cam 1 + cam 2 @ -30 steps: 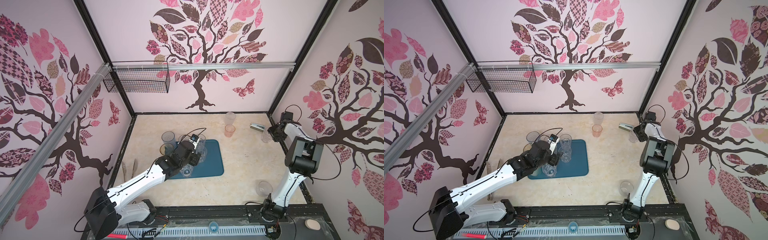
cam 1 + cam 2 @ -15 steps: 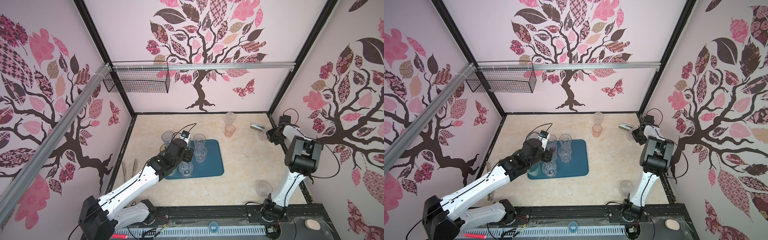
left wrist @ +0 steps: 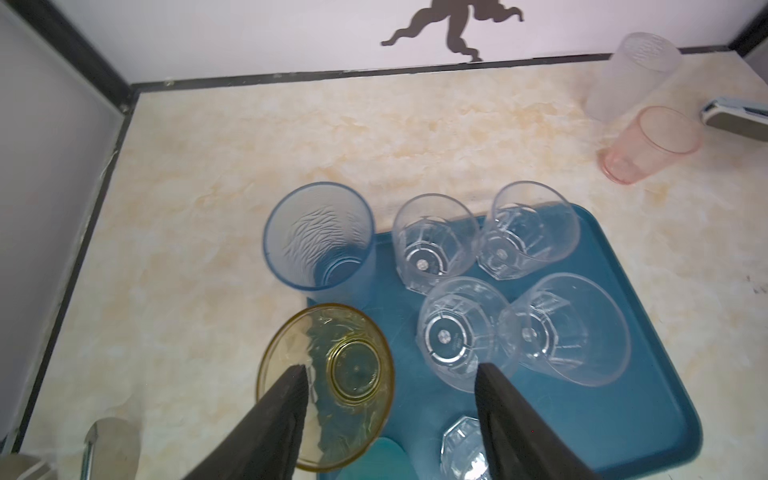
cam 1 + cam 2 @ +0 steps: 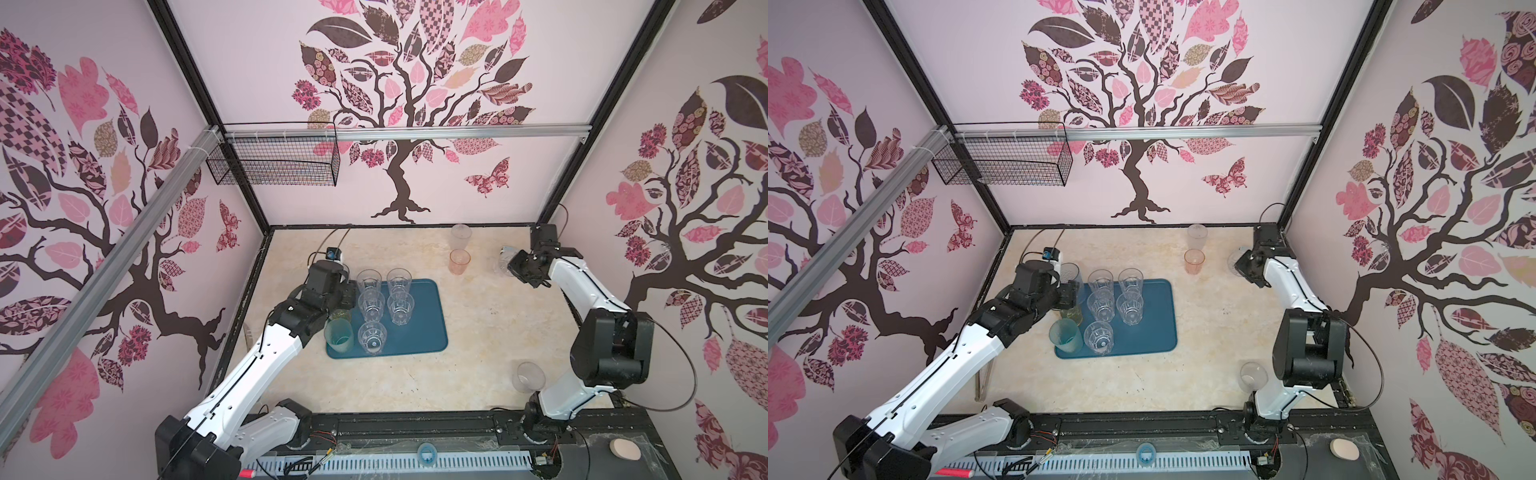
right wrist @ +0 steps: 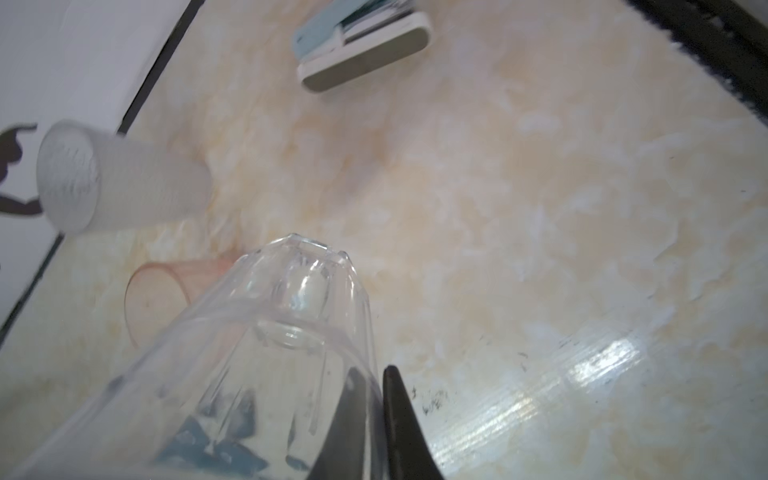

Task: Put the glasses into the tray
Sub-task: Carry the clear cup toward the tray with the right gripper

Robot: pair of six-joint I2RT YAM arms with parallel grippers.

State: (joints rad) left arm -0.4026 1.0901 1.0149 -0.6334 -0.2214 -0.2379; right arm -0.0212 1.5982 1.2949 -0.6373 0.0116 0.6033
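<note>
Back from the tray's middle, the left gripper (image 3: 390, 370) now hangs with jaws spread and empty over a yellow tinted tumbler (image 3: 353, 370) at the left edge of the flat teal-blue plastic tray (image 4: 424, 332). Meanwhile the right gripper (image 5: 374, 376) has clamped onto the wall of a clear ribbed tumbler (image 5: 266, 353). On the tray stand five clear tumblers (image 4: 372, 301) and a teal tumbler (image 4: 338, 334). A pink tumbler (image 4: 459, 262) and a frosted tumbler (image 4: 460, 237) stand close together on the beige table (image 4: 478, 332).

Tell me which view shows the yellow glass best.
The left wrist view: it looks down into the yellow glass close up, with rim and base clear. Both top views show only part of it behind the left arm. The right wrist view misses it.
</note>
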